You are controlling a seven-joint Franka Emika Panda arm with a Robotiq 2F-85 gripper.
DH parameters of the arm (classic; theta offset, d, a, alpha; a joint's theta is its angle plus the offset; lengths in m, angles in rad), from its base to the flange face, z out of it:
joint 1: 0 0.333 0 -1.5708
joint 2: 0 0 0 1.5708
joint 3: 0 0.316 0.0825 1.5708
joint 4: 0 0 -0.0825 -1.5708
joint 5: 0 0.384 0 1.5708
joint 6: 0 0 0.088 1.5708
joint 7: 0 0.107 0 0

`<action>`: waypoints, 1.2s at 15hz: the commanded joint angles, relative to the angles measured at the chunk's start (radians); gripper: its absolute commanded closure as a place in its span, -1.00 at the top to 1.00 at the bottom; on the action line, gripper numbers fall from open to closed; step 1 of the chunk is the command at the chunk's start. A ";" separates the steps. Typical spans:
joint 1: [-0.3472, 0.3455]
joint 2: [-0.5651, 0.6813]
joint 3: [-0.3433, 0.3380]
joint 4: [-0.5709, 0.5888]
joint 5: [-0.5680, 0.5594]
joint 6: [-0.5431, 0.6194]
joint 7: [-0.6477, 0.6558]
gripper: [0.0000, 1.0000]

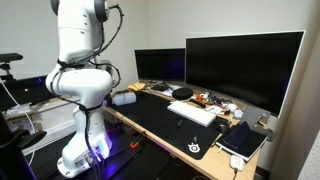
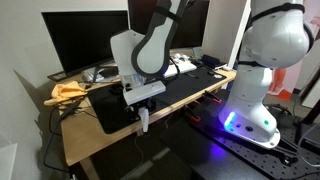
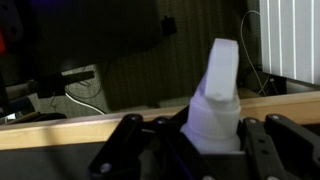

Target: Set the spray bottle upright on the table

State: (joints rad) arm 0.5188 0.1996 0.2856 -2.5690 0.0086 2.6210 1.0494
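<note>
The surface, light wood under a black mat, carries two monitors at the back and a white keyboard in front of them. You have the arm reaching over the near edge, wrist angled down toward the mat.

The spray bottle is between the jaws. In the wrist view they sit close on both sides of its body, so they read as clenched on it. Its narrow head points away from the wrist. In an exterior view the spray bottle shows as a pale stub under the wrist, at the mat's front edge. It is too small there to tell whether it touches the surface.

Progress: pickup under way, by the look of it. Remaining: lift the bottle, turn it base-down, seat it on the surface, release, check that it stands.
</note>
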 commanded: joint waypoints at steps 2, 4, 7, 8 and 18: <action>-0.029 -0.239 0.064 -0.173 0.068 0.047 -0.017 -0.96; -0.035 -0.331 0.090 -0.214 0.130 0.027 -0.051 -0.96; -0.015 -0.491 0.086 -0.274 0.317 -0.007 -0.207 -0.96; -0.019 -0.486 0.069 -0.204 0.343 -0.061 -0.248 -0.96; -0.166 -0.697 -0.256 -0.195 0.734 -0.467 -0.897 -0.96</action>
State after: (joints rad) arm 0.4264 -0.4695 0.0676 -2.7702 0.6875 2.2755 0.2527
